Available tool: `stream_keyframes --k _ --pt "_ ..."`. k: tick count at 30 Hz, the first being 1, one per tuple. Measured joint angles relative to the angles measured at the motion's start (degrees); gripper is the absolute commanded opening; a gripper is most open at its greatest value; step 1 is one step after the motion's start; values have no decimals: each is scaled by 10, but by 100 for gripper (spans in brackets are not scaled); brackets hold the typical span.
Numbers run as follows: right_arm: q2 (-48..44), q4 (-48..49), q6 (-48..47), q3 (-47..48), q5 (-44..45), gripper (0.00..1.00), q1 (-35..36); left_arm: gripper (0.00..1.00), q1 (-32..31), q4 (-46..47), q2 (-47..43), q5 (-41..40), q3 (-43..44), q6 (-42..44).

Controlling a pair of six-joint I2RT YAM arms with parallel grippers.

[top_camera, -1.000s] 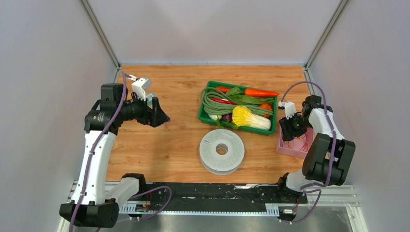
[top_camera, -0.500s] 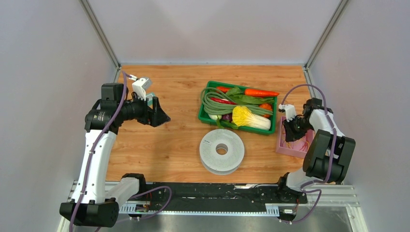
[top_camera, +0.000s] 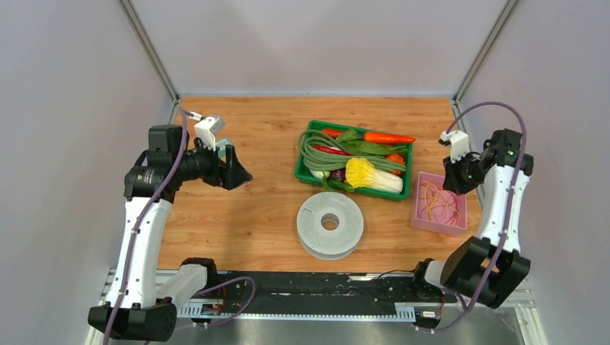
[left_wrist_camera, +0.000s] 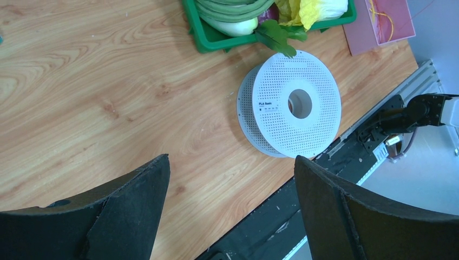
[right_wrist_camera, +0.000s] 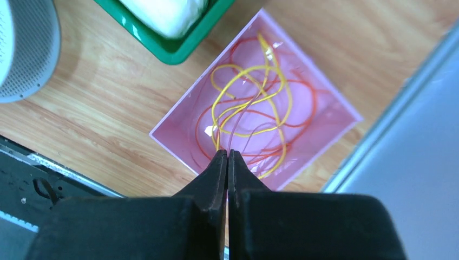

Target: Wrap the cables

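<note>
The light-grey perforated spool [top_camera: 330,224] lies flat on the table in front of the green basket; it also shows in the left wrist view as the spool [left_wrist_camera: 296,103] and at the left edge of the right wrist view as the spool [right_wrist_camera: 21,49]. Loose yellow and orange cables [right_wrist_camera: 273,108] lie tangled in the pink tray [right_wrist_camera: 330,111]. My right gripper [right_wrist_camera: 228,152] hangs above that tray's near corner, shut, with a hair-thin pale strand [right_wrist_camera: 244,111] running from the tangle into its tips. My left gripper [left_wrist_camera: 230,160] hovers wide open over bare wood left of the spool, holding nothing.
A green basket [top_camera: 301,169] of vegetables stands behind the spool, and the pink tray [top_camera: 460,208] sits to its right by the wall. Grey walls close in both sides. A black rail [top_camera: 302,291] runs along the near edge.
My right gripper has shut and risen out of the pink tray, moving almost straight up. The left arm and the spool have not moved.
</note>
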Motion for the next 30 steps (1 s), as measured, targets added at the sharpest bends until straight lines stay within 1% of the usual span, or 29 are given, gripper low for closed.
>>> stream_keyframes --k 3,6,12,17,23,27,30 --pt "-41 -30 1 56 -17 0 -5 92 0 0 -6 -2 0 0" --pt "-60 -55 11 115 -34 0 -5 92 0 0 -12 -2 0 0" --pt "-58 -82 54 242 -64 0 -5 92 0 0 -23 -2 0 0" --pt "-48 -81 101 356 -81 0 -5 92 0 1 -30 -2 0 0" --pt "-53 -16 187 453 -99 0 -5 92 0 7 -34 -1 0 -2" --pt "-53 55 261 500 -111 0 -5 92 0 15 -34 -1 0 -5" --pt "-54 134 336 519 -129 0 -5 92 0 22 -34 1 0 -10"
